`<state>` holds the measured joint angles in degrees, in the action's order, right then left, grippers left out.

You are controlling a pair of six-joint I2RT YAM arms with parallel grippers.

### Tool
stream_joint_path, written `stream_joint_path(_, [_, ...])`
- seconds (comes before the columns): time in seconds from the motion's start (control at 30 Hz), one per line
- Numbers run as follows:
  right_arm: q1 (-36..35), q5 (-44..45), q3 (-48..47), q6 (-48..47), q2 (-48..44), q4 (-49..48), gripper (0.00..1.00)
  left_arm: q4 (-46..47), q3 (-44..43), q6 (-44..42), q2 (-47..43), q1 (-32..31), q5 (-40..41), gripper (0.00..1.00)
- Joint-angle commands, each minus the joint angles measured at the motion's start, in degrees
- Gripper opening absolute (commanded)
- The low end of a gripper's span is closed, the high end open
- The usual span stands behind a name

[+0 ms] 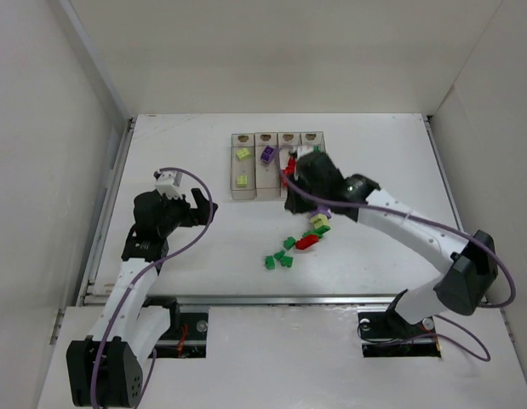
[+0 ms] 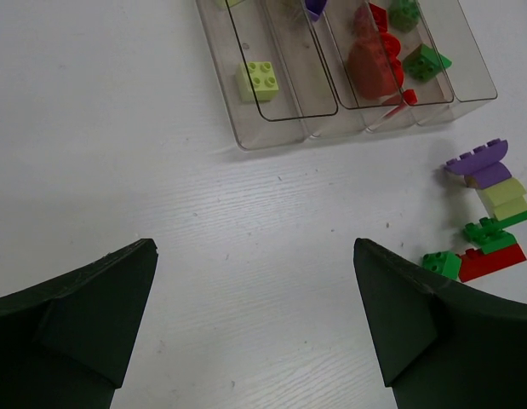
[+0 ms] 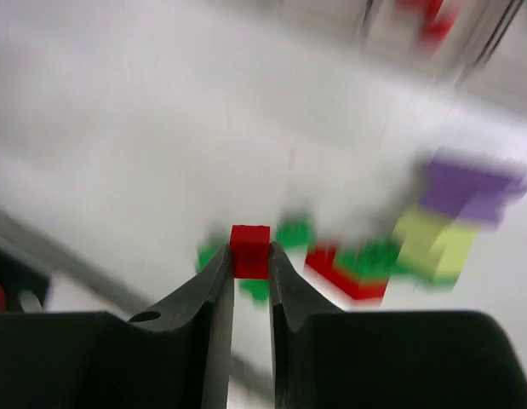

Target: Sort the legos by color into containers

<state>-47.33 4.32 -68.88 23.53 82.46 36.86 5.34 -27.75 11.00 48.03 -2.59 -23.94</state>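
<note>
My right gripper [image 3: 249, 258] is shut on a small red lego [image 3: 249, 249], held above the table; the view is blurred by motion. In the top view the right gripper [image 1: 290, 187] is at the near end of the containers [image 1: 253, 192], by the third bin. Loose legos lie below it: green [image 1: 280, 257], red [image 1: 307, 242], pale yellow-green [image 1: 320, 222] and purple [image 1: 317, 210]. The bins hold two pale yellow-green bricks [image 2: 257, 79], a purple one [image 2: 313, 7], red ones [image 2: 374, 64] and green ones [image 2: 425, 60]. My left gripper [image 2: 254, 256] is open and empty over bare table, left of the pile.
White walls close the table on the left, back and right. A metal rail [image 1: 272, 299] runs along the near edge. The left arm's purple cable [image 1: 199, 183] loops above its wrist. The loose pile also shows in the left wrist view [image 2: 489, 230], right of the left gripper.
</note>
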Motion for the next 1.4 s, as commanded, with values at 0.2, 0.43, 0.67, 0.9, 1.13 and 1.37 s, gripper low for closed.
stream_joint_path(0.2, [17.79,-0.71,-35.76,-10.34,30.98,0.39,0.0,1.43,-0.55,0.6,-3.12,0.22,0.04,1.0])
stream_joint_path(0.43, [20.96,-0.28,-57.67,-13.33,45.77,5.94,0.03,0.11,-0.55,-0.02,-4.96,0.22,0.57,1.0])
stream_joint_path(0.67, [21.49,-2.12,-60.4,-14.03,49.12,6.72,0.53,-1.74,-1.86,-8.88,-3.29,0.22,-13.68,1.0])
stream_joint_path(0.9, [21.49,-1.42,-57.69,-14.04,42.19,6.65,1.0,-13.58,-11.6,-34.04,1.62,-4.7,-20.37,1.0])
stream_joint_path(1.13, [20.96,-3.97,-46.18,-12.98,29.53,3.4,1.0,-33.89,-23.91,-57.48,11.99,-16.72,-11.23,1.0])
stream_joint_path(1.37, [14.73,-0.8,-26.32,-9.3,14.85,-1.0,1.0,-37.25,-21.13,-60.92,16.04,-35.53,-5.78,1.0])
